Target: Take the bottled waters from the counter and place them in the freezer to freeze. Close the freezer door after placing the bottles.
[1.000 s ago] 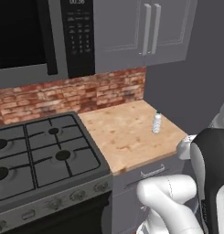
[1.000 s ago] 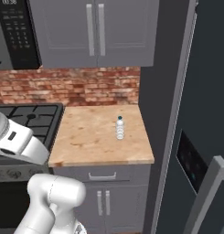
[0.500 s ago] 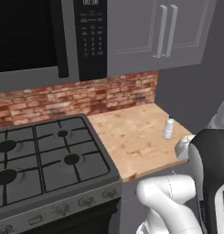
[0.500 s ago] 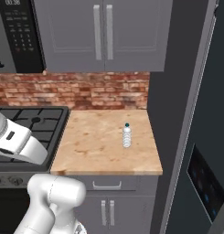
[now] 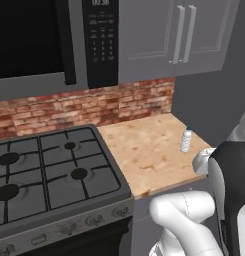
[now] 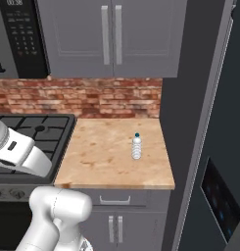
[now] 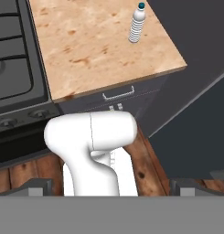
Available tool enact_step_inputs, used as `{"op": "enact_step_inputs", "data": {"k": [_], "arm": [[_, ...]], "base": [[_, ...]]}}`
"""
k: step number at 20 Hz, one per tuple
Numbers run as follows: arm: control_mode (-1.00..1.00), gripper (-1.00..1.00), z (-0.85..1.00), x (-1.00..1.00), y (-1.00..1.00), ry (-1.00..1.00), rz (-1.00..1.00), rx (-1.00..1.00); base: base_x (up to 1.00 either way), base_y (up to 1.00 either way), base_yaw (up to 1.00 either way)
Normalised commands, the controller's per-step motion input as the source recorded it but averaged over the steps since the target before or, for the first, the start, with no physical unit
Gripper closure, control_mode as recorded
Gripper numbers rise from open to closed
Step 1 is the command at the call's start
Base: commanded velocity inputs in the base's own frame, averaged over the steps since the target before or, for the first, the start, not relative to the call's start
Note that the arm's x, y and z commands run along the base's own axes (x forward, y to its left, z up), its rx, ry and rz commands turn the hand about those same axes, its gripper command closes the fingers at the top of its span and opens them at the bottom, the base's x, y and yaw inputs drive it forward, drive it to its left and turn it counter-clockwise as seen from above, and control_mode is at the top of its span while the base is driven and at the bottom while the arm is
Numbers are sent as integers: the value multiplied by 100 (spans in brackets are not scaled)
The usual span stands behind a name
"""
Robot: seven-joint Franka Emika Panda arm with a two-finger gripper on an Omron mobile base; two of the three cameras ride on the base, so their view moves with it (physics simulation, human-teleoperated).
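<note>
Bottled water [image 6: 136, 146], clear-whitish with a blue cap [image 7: 141, 6], is seen standing upright on the counter [image 6: 102, 157], toward its far right part and near the dark freezer [image 6: 209, 147] wall. From the hand camera it is found far ahead of the gripper [image 7: 111, 185], up and to the right of the spread finger tips [image 7: 35, 186], with the whole front half of the butcher-block top lying between. The pincer is released, its jaws held wide apart and nothing gripped between them. Directly ahead of the pincer a grey drawer with a small handle [image 7: 118, 94] is seen below the counter edge. Off to the pincer's left the black gas stove [image 5: 49, 175] is seen, and a brick backsplash [image 6: 77, 97] is set behind the counter.
</note>
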Motion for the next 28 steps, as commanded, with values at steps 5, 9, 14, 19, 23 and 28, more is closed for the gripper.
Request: {"op": "enact_step_inputs", "data": {"k": [5, 9, 14, 19, 23, 28], "arm": [[100, -100, 0, 0, 0, 0, 0, 0], [100, -100, 0, 0, 0, 0, 0, 0], [100, -100, 0, 0, 0, 0, 0, 0], [100, -100, 0, 0, 0, 0, 0, 0], [-100, -100, 0, 0, 0, 0, -2, 0], [-100, -100, 0, 0, 0, 0, 0, 0]], "base": [[27, 43, 0], [16, 49, 0], [2, 60, 0], [3, 53, 0], [0, 18, 0], [0, 0, 0]]}}
